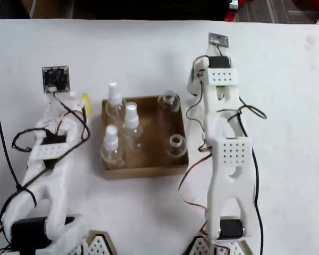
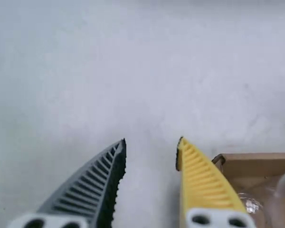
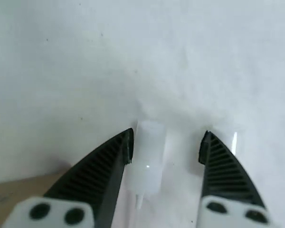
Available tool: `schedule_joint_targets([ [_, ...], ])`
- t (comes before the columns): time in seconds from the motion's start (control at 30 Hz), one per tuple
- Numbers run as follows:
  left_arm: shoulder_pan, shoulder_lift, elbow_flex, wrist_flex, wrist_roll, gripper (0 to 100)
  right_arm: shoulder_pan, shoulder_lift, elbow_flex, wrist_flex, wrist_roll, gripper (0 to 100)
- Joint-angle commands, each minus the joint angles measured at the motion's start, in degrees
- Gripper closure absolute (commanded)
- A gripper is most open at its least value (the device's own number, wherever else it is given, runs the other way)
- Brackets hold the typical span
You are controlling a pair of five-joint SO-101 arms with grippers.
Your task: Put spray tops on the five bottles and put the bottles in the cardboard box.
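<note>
Right pincer (image 3: pixel 166 137) released, straddling a small white plastic spray top (image 3: pixel 147 159) lying on the white table (image 3: pixel 133 57), long axis along the fingers, tight against one, apart from the other. Just near-left: brown cardboard box (image 1: pixel 143 171), two uncapped clear bottles (image 1: pixel 168 101) along its right side. Left pincer (image 2: pixel 151 145) released too, beside the box's far left corner, farther from the top.

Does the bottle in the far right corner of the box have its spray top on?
Off. That bottle in the box shows a bare, open neck with no white top.
</note>
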Motion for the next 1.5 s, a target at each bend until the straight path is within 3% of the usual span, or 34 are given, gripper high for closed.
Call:
schedule_joint_targets([
  [0.0,-0.75,0.13,-0.44,-1.58,0.53,83,-1.27,-0.13,-2.9,0.4,-0.62,79.7],
  [0.3,-0.75,0.13,-0.44,-1.58,0.44,83,-1.63,0.22,-2.46,0.4,-0.62,80.7],
  [0.53,-0.66,0.13,-0.35,-1.58,0.35,83,-1.27,0.31,-2.37,0.04,-0.62,95.5],
  [0.8,-0.75,0.13,-0.53,-1.58,0.35,83,-1.19,-1.98,-3.87,2.42,-0.26,98.1],
  [1.1,-0.84,0.13,-0.44,-1.58,0.35,83,1.89,-11.38,-17.76,15.16,-0.18,98.2],
  [1.47,-0.66,0.13,-0.44,-1.58,0.35,83,7.52,-24.04,-19.78,15.43,1.49,98.2],
])
